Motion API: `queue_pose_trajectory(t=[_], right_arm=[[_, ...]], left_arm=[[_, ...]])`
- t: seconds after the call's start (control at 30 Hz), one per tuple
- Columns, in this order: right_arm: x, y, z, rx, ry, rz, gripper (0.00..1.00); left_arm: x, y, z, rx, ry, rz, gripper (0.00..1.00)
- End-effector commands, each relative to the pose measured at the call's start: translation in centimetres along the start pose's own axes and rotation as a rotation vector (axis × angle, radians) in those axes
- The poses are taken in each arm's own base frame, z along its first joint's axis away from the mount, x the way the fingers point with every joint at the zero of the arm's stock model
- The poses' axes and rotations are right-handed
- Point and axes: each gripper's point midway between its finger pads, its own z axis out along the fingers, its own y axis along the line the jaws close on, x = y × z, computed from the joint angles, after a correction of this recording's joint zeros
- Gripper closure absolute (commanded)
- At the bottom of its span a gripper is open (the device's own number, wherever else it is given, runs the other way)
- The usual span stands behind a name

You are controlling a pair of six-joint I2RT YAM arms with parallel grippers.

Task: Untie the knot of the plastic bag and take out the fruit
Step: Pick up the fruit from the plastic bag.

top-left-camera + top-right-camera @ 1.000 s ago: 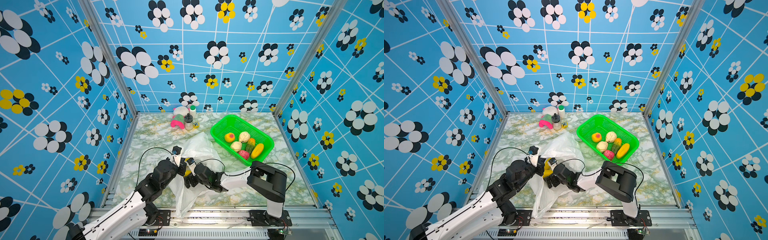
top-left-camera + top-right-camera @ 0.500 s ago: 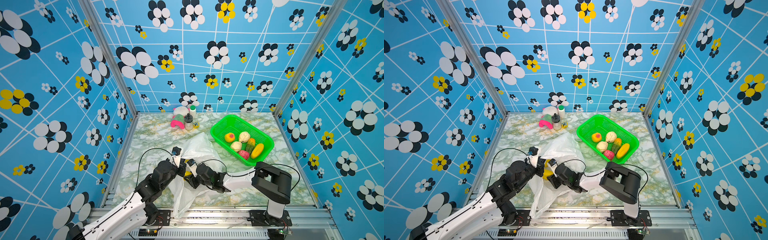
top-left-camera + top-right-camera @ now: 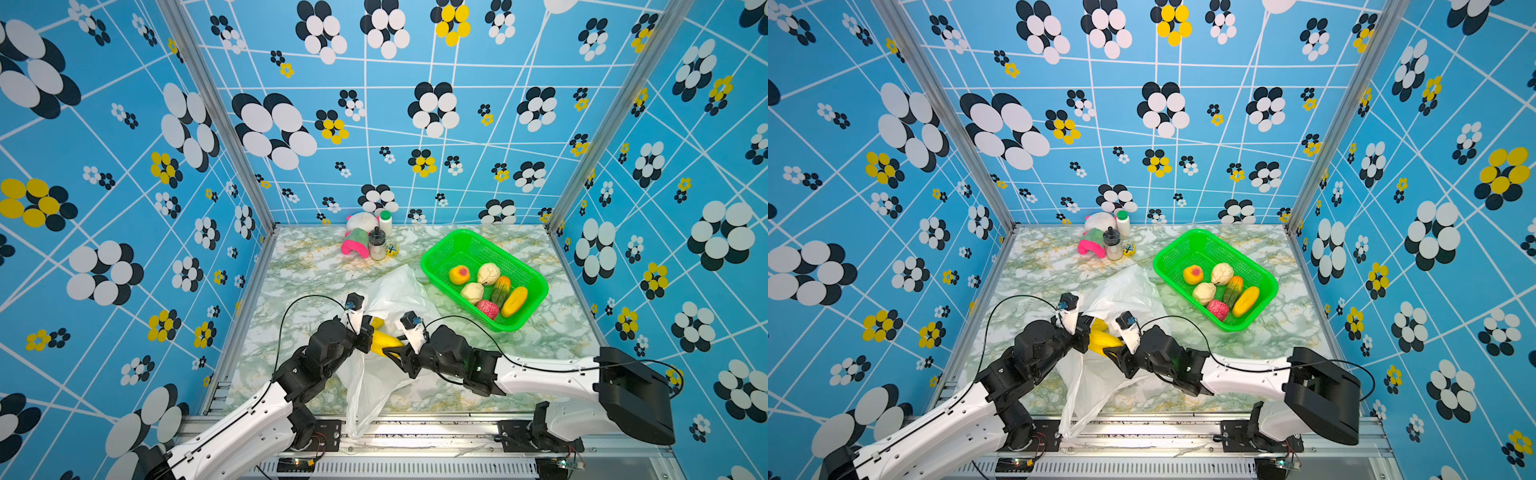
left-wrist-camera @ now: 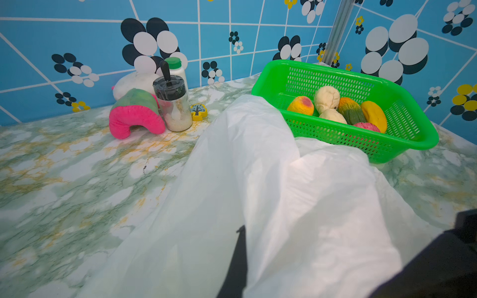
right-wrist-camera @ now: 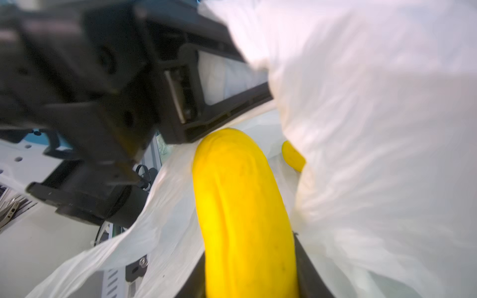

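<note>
**Right gripper [image 3: 392,353] clamped on a yellow fruit [image 3: 384,341] at the bag's mouth**

Both dark fingers [image 5: 308,273] of the right gripper press the sides of the long yellow fruit, which fills the gap between them in the wrist view. The fruit is half out of the plastic bag [image 3: 399,291], held up in the air at the opening. A second yellow fruit [image 5: 293,156] sits deeper in, mostly under white film.

Opposite, the left gripper [image 3: 365,328] has its jaws closed. It pinches a fold of bag film at the rim, just beside the yellow fruit.

The bag sprawls mid-table on the marble table [image 3: 291,266]. Its far end is just beside the green basket [image 3: 440,249], and its near end hangs over the front edge.

The basket, right rear, holds:
- a peach [image 3: 459,274]
- two cream pears [image 3: 488,273]
- a green-orange fruit [image 3: 500,289]
- a yellow mango [image 3: 514,301]
- a red bumpy ball [image 3: 487,308]

By the back wall are a plush toy [image 3: 357,239], a clear jar [image 3: 377,245], a white bottle [image 3: 385,220] and a small yellow item [image 3: 392,249]. All are well apart from both grippers.
</note>
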Motion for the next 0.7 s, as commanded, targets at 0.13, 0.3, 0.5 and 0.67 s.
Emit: queue_pose_trajectory(t=[0.13, 0.3, 0.5, 0.67], right_arm=[[-1.0, -1.9, -4.8, 0.116, -0.068, -0.110, 0.71], [-3.0, -2.1, -8.2, 0.141, -0.175, -0.121, 0.71], [-5.2, -7.7, -12.7, 0.448, -0.348, -0.054, 0.72], [-6.2, -13.6, -15.6, 0.698, -0.331, 0.050, 0.70]], left_arm=[[-0.5, -0.1, 0.4, -0.004, 0.000, 0.000, 1.00], [-0.7, 0.3, 0.2, -0.027, 0.004, 0.003, 1.00], [-0.5, 0.0, 0.1, -0.010, 0.004, -0.002, 1.00], [-0.4, 0.1, 0.0, -0.018, 0.011, -0.008, 1.00]])
